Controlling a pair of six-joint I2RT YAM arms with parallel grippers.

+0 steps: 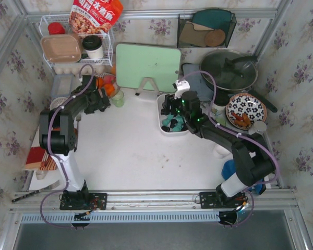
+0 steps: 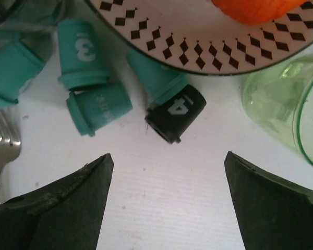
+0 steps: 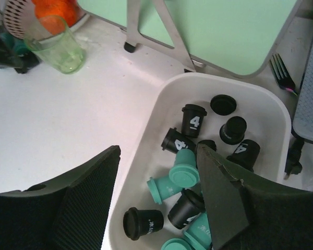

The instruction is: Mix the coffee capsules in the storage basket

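Note:
The storage basket (image 3: 224,77) is a white bin holding several black and teal coffee capsules (image 3: 183,172); from above it sits mid-table (image 1: 160,112). My right gripper (image 3: 157,149) hangs open over its left rim, one finger above the table and the other above the capsules, holding nothing. From above, this gripper (image 1: 175,109) covers part of the basket. More teal coffee capsules (image 2: 83,54) and a black one marked 4 (image 2: 177,113) lie loose on the table. My left gripper (image 2: 167,155) stands open just short of them, empty, at the back left (image 1: 105,99).
A diamond-patterned plate (image 2: 198,47) with an orange (image 2: 250,8) lies just beyond the loose capsules. A green glass (image 2: 287,104) stands to their right and a fork (image 2: 2,140) to their left. A green cutting board (image 1: 147,66) stands behind the basket, with a pan (image 1: 229,70) to its right.

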